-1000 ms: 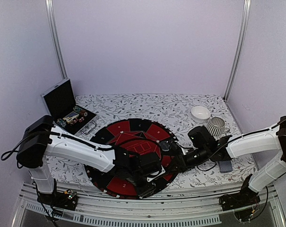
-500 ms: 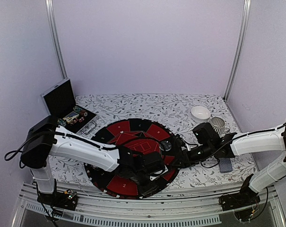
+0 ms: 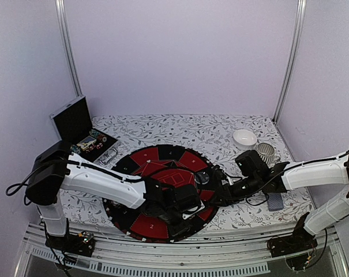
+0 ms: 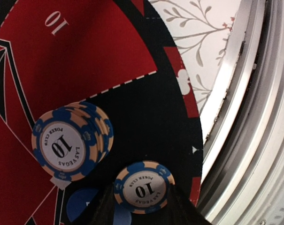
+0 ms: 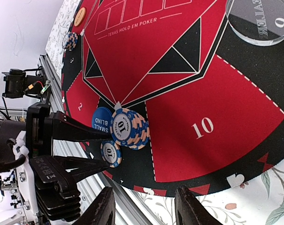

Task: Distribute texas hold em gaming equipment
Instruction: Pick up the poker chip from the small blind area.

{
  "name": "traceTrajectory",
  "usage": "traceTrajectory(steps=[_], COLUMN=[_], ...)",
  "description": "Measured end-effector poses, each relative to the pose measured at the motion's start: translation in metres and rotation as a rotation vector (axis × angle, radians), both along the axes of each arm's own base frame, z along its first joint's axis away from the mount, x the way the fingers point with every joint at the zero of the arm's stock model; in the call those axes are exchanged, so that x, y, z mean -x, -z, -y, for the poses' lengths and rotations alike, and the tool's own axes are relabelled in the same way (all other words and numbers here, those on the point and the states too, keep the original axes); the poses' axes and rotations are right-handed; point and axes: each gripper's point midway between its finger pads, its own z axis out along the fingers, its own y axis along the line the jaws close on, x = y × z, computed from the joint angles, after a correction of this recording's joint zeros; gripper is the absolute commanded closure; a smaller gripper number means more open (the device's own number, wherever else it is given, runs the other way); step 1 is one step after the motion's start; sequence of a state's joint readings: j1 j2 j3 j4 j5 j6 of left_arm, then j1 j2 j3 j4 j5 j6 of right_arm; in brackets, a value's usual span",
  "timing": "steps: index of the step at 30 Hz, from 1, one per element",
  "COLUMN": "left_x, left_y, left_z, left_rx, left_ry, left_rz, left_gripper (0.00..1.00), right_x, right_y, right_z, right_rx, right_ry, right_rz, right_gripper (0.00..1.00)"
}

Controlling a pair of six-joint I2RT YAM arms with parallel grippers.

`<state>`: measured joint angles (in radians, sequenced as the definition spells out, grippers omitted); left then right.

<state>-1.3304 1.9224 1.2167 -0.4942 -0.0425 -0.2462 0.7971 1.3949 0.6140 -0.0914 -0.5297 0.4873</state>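
The left tool (image 4: 141, 197) is partly closed, its two dark fingers against opposite edges of a single chip (image 4: 142, 187), blue and cream and marked 10. It appears to grip the single chip, though the pictures do not show whether the chip is lifted or lying on the mat (image 4: 146, 117). Just beyond the fingertips and off to one side stands a chip stack (image 4: 71, 140) of the same kind, close to the held chip but apart from it. The blue small-blind button (image 4: 80, 204) lies beside the tool, partly under the stack's edge.

The right tool (image 5: 144, 201) hovers over the mat's near rim with its fingers well apart and nothing between them. Far ahead of it lie the clear dealer button (image 5: 259, 21), an orange disc (image 5: 79, 16) and a second chip stack (image 5: 70, 41).

By the look of it the task is partly done: buttons and two chip piles are out, but most numbered seats appear bare. No cards show on the mat. What seems to be the card deck (image 3: 274, 202) lies on the surface (image 3: 162, 127) behind the right tool, and the open case (image 3: 87, 141) well behind the left tool seems to hold more pieces.
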Motion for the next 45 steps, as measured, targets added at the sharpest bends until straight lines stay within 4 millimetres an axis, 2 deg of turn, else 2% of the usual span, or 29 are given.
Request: traceTrajectory(steps=[2,4,9,25,34,41,45], left_x=[0.001,0.004,0.010,0.013,0.016,0.016,0.017], left_y=[0.000,-0.001,-0.001,0.001,0.004,0.003,0.001], left_z=[0.000,0.000,0.002,0.003,0.001,0.000,0.000], left_rx=[0.006,0.011,0.020,0.012,0.006,0.021,0.026], left_ry=[0.004,0.016,0.043,0.071,0.087,0.089,0.090], left_rz=[-0.003,-0.009,-0.008,0.046,0.053,0.056,0.054], left_gripper=[0.51,0.49,0.48,0.48,0.60,0.64,0.75], right_x=[0.000,0.001,0.001,0.001,0.000,-0.001,-0.001], right_y=[0.000,0.000,-0.002,-0.001,-0.001,-0.001,-0.001], right_z=[0.000,0.001,0.002,0.003,0.003,0.005,0.005], right_rx=[0.002,0.003,0.002,0.004,0.005,0.009,0.011], right_ry=[-0.003,-0.005,-0.007,-0.014,-0.019,-0.015,-0.016], right_rz=[0.002,0.002,0.009,0.013,0.019,0.018,0.018], right_gripper=[0.55,0.55,0.55,0.55,0.55,0.55,0.55])
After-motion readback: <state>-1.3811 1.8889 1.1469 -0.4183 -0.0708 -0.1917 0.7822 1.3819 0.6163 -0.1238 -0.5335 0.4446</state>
